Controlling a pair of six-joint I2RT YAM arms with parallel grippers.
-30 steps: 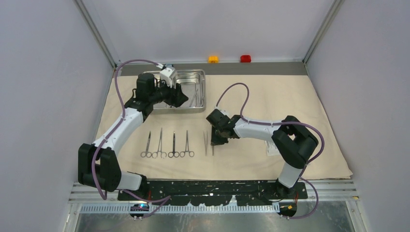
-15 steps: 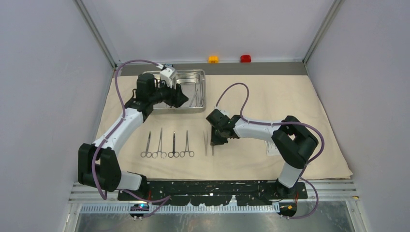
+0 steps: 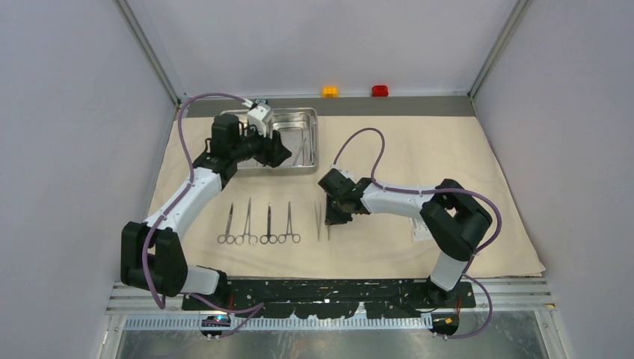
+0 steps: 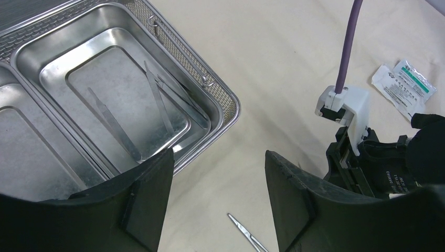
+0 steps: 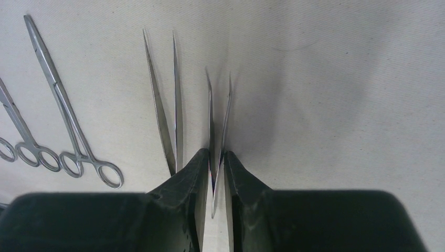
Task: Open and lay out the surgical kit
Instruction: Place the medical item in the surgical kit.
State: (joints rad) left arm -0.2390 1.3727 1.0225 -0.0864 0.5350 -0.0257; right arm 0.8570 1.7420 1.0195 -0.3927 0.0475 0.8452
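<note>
bare cloth (image 3: pixel 463 164) right of tweezers (image 3: pixel 318 222), scissors and forceps row (image 3: pixel 258 224) close on left

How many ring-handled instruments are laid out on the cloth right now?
4, in one row on the cloth, left of the tweezers: leftmost scissors, second forceps, third scissors, rightmost forceps. Others may lie hidden in the tray.

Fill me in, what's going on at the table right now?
The cloth wrap is spread out and the layout is partly done: four ring-handled instruments and one pair of tweezers lie in a row. The right gripper is down on the cloth, jaws narrowly apart around a second pair of tweezers; whether it grips them is unclear. The left gripper hangs open and empty at the steel tray, which holds a few thin tools.
</note>
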